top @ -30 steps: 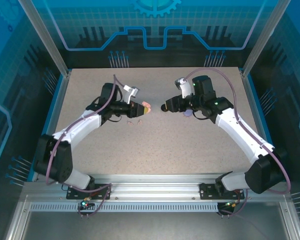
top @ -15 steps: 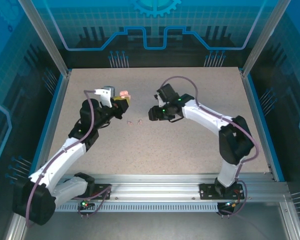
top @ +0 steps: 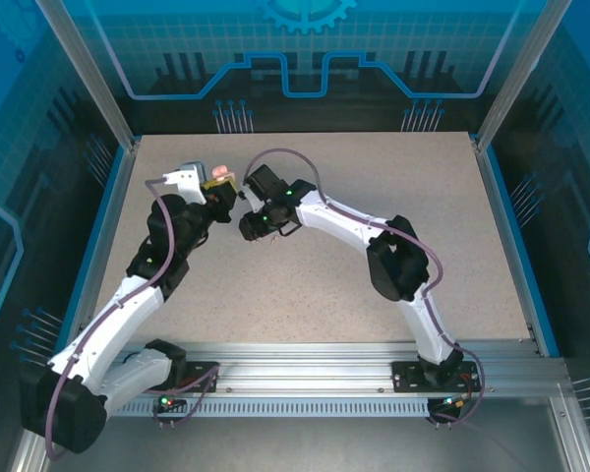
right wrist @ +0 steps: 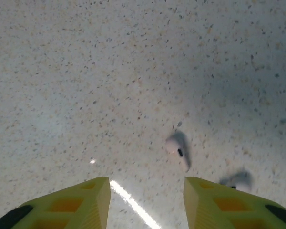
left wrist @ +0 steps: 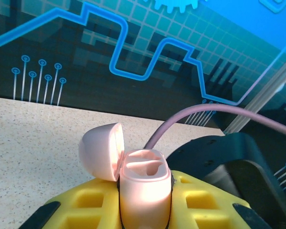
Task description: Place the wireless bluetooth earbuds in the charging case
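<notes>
My left gripper [left wrist: 145,212] is shut on the pale pink charging case [left wrist: 145,183]. It holds the case upright above the table, with the lid [left wrist: 101,150] flipped open to the left and both sockets empty. In the top view the case [top: 219,171] sits in the left gripper [top: 219,184] at the table's back left. My right gripper [right wrist: 145,202] points down at the table, open, with nothing between its yellow fingers [right wrist: 88,200]. One pale pink earbud [right wrist: 178,148] lies on the table just beyond the right finger. A second earbud [right wrist: 239,179] lies further right, blurred.
The speckled tabletop [top: 374,177] has open room to the right and front. The right arm [top: 354,226] stretches across the middle toward the left arm, so its gripper [top: 248,228] hangs close beside the left one. Blue walls [top: 305,59] enclose the back and sides.
The right arm has swung left across the table to hover over the earbuds, its jaws narrowing slightly. The left arm carried the pink case left and toward the back.
</notes>
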{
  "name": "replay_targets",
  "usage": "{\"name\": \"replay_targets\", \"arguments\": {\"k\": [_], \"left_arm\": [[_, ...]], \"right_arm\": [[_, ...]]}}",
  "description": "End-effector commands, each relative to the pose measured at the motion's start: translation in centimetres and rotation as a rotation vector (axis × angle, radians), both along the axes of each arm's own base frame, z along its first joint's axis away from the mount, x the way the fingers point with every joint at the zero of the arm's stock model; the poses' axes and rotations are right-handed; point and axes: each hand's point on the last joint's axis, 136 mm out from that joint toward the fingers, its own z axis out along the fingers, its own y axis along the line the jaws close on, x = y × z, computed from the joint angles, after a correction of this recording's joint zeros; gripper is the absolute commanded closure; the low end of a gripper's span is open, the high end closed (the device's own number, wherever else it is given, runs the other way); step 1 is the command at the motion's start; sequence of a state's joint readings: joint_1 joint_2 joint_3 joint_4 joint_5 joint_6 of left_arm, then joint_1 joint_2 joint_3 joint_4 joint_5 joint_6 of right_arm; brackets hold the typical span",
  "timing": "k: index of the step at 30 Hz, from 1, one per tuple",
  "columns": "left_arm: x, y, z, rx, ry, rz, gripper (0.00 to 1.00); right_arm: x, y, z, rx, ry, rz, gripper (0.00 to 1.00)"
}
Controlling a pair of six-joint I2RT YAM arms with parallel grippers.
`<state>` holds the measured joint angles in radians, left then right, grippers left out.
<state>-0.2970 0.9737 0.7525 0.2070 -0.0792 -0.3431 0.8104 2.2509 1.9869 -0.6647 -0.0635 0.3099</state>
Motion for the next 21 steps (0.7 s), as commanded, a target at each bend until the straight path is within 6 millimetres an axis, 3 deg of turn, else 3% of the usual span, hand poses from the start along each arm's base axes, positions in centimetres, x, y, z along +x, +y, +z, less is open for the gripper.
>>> {"name": "replay_targets", "arguments": {"k": [1, 9, 21], "left_arm": [[-0.2, 1.6, 3.2, -0.041, -0.062, 0.07, 1.0], [-0.2, 2.0, 3.9, -0.043, -0.072, 0.077, 1.0], [-0.2, 1.9, 3.8, -0.061, -0.077, 0.066, 1.0]], "right_arm": [[0.6, -0.2, -2.8, -0.076, 0.025, 0.054, 0.56], [1.6, 0.3, -6.4, -0.15, 0.048, 0.074, 0.58], [1.1, 0.6, -8.3, -0.196, 0.058, 0.11, 0.58]]}}
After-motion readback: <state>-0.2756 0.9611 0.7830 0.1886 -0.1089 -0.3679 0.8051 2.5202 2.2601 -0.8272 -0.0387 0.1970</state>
